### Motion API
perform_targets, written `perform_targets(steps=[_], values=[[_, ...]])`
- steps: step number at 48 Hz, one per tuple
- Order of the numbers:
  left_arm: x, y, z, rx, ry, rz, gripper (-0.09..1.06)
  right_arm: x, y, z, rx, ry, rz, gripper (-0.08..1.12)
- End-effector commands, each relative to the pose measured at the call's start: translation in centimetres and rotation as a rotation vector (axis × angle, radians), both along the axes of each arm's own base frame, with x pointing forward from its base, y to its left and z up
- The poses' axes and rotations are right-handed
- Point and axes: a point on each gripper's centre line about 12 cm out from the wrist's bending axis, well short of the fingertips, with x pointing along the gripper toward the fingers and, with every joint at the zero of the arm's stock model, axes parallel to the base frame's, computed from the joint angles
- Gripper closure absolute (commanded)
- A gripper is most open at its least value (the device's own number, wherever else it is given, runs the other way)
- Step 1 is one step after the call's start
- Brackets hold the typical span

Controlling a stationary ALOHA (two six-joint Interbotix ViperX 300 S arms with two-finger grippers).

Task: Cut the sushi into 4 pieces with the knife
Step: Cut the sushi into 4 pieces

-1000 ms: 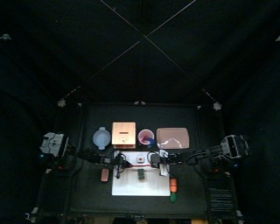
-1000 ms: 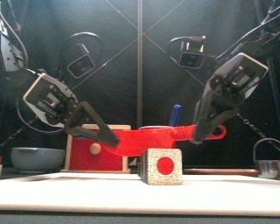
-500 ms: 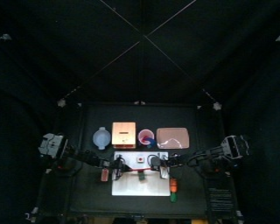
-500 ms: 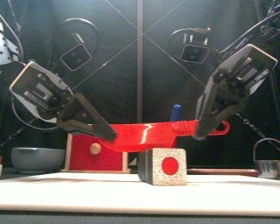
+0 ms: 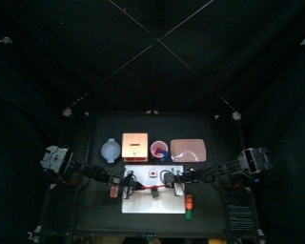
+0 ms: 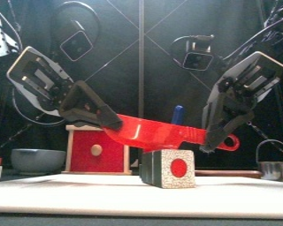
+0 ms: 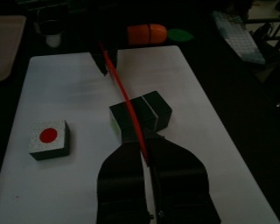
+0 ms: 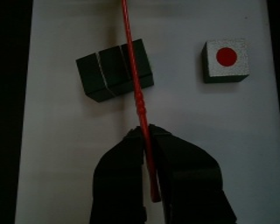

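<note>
Over the dark green toy sushi block (image 8: 101, 74), left gripper (image 7: 146, 156) and right gripper (image 8: 146, 138) each pinch my red plastic knife (image 6: 156, 132) by an end, I judge for steadiness.

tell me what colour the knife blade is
Red; the knife shows best in the front view.

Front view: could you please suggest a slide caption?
Left gripper and right gripper hold the red knife; a sushi piece sits below.
</note>
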Motion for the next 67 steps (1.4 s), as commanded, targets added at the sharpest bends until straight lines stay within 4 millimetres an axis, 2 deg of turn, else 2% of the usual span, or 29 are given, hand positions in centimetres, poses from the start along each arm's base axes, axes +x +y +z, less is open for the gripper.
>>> perform_targets(steps=[1, 15, 21, 27, 35, 44, 54, 58, 67], values=[[1.5, -1.7, 0.8, -0.006, -0.044, -0.040, 0.79, 0.8, -0.7, 0.8, 0.006, -0.047, -0.028, 0.92], [1.3, -1.1, -3.2, 0.006, 0.064, 0.010, 0.79, 1.0, -0.7, 0.5, 0.004, -0.040, -0.027, 0.92], [0.9, -0.2, -5.9, 0.021, 0.184, 0.057, 0.79, 1.5, -0.7, -0.1, 0.001, -0.023, -0.024, 0.92], [1.0, 2.0, -6.7, 0.040, 0.222, 0.108, 0.79, 2.0, -0.7, -0.7, -0.003, -0.008, -0.024, 0.92], [1.2, 4.3, -5.6, 0.081, 0.199, 0.130, 0.79, 2.1, -2.1, -0.6, -0.006, -0.014, -0.061, 0.92], [0.6, 5.9, -3.8, 0.100, 0.163, 0.158, 0.79, 2.5, -2.7, 0.5, -0.019, -0.047, -0.061, 0.92], [0.4, 5.7, -1.4, 0.091, 0.099, 0.148, 0.79, 2.5, -2.1, 2.5, -0.014, -0.088, -0.047, 0.92], [0.4, 4.2, 0.5, 0.093, 0.040, 0.095, 0.79, 2.0, -1.2, 3.9, -0.010, -0.116, -0.021, 0.92], [-0.1, 2.3, 2.8, 0.085, -0.025, 0.037, 0.79, 0.7, 0.1, 5.1, -0.010, -0.144, 0.021, 0.92]])
